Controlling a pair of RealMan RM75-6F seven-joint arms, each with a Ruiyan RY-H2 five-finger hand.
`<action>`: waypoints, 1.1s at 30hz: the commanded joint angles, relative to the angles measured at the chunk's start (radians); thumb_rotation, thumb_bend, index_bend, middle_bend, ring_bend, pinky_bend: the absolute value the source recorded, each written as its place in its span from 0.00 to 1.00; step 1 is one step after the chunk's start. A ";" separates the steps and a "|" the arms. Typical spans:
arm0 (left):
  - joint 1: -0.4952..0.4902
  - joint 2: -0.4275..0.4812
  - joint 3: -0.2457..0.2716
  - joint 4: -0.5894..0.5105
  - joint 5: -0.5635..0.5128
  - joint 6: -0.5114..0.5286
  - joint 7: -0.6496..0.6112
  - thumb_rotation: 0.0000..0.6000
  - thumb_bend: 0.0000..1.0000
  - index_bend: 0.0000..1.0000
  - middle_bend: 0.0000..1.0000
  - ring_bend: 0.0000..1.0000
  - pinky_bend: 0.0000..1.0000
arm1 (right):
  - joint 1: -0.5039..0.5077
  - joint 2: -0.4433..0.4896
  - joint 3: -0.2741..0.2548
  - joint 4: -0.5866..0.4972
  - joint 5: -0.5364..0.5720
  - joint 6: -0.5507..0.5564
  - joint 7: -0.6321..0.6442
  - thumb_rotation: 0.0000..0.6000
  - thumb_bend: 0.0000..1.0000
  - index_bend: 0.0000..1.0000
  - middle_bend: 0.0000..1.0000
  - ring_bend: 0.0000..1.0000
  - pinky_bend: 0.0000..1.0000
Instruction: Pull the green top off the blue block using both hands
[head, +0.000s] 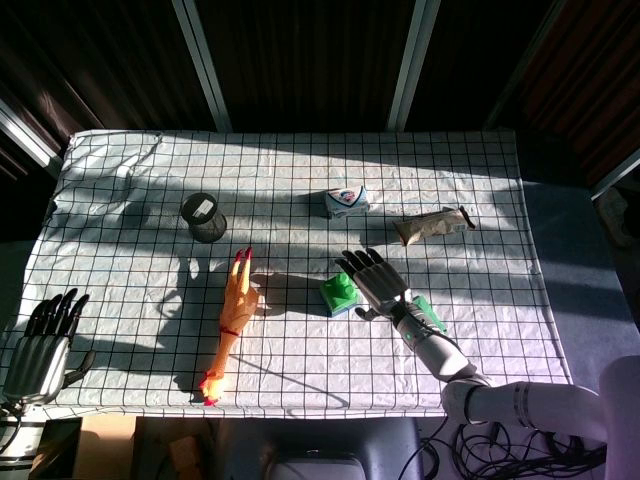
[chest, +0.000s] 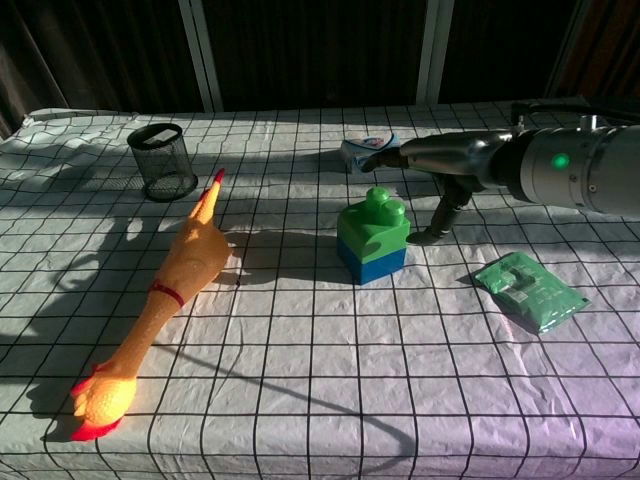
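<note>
The green top (chest: 374, 218) sits seated on the blue block (chest: 372, 262) near the middle of the checked bench (head: 150, 330), just right of a rubber chicken (head: 232, 318). The right hand (head: 374, 281) hovers just beside the block on its right, released, fingers spread and holding nothing. The left hand (head: 42, 338) rests at the bench's near left corner, well apart, fingers apart and empty. A green packet (chest: 530, 290) lies near the right arm.

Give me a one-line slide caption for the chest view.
Right hand reaches, open, beside the green top still seated on the blue block, rubber chicken lying alongside.
</note>
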 joint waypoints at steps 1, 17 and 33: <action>0.001 0.000 0.001 0.000 0.001 0.002 -0.001 1.00 0.33 0.00 0.00 0.00 0.09 | 0.008 -0.008 -0.003 0.011 0.008 0.000 0.007 1.00 0.22 0.00 0.00 0.00 0.00; -0.004 0.001 0.002 0.010 0.016 0.008 -0.022 1.00 0.33 0.00 0.00 0.00 0.09 | 0.032 -0.083 -0.018 0.101 -0.045 0.005 0.062 1.00 0.22 0.21 0.17 0.00 0.00; -0.006 0.004 0.005 0.010 0.014 0.003 -0.033 1.00 0.33 0.00 0.00 0.00 0.09 | 0.031 -0.131 -0.027 0.149 -0.058 0.045 0.061 1.00 0.22 0.42 0.33 0.10 0.12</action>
